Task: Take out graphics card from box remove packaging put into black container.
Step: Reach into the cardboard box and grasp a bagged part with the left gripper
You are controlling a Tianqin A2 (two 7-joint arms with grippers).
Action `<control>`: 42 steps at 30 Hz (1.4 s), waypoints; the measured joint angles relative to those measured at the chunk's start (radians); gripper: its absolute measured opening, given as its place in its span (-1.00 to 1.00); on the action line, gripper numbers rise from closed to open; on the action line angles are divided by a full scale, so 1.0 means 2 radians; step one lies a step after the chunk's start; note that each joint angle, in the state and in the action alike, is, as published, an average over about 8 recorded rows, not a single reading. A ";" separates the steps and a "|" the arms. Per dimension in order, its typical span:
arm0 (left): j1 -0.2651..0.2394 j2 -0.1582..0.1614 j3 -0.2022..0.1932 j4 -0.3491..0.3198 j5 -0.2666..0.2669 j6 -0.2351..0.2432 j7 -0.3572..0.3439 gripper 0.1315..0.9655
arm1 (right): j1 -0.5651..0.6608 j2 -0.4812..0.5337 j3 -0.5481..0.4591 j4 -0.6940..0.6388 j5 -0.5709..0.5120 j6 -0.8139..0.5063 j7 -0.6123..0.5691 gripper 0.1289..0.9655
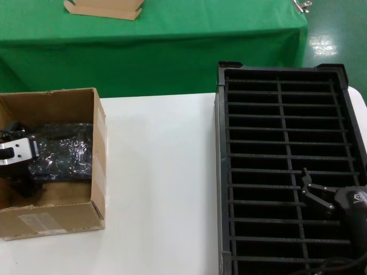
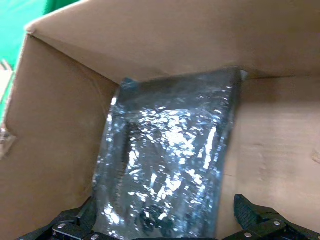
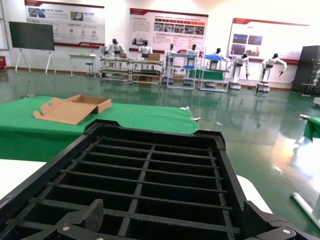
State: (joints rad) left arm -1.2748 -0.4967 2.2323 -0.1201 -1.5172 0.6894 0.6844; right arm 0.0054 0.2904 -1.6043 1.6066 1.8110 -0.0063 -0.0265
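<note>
Reaching into the box (image 1: 54, 109), left gripper (image 2: 165, 225) spread astride the bagged card (image 2: 170, 165); next: pinch and lift. Right gripper (image 3: 172, 225) spread above the crate (image 1: 226, 172).

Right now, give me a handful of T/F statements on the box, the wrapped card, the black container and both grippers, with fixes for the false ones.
1. The left gripper is down inside the box. True.
2. The graphics card has been unwrapped. False: the packaging is on it, shiny and crinkled; the card under it can't be made out.
3. The left gripper's fingers sit open on either side of the wrapped card. True.
4. A card already stands in the black container. False: every slot in view is empty.
5. The right gripper holds the packaging. False: it hovers open over the container, holding nothing.
</note>
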 joint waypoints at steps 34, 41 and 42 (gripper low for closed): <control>0.006 0.002 -0.116 0.041 0.014 -0.017 0.063 0.32 | 0.000 0.000 0.000 0.000 0.000 0.000 0.000 1.00; 0.011 0.002 -0.129 0.042 0.015 -0.017 0.066 -0.03 | 0.000 0.000 0.000 0.000 0.000 0.000 0.000 1.00; 0.012 0.002 -0.130 0.042 0.015 -0.017 0.067 -0.09 | 0.000 0.000 0.000 0.000 0.000 0.000 0.000 1.00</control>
State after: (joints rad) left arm -1.2509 -0.4929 1.9716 -0.0361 -1.4865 0.6548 0.8176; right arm 0.0054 0.2904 -1.6043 1.6066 1.8110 -0.0063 -0.0265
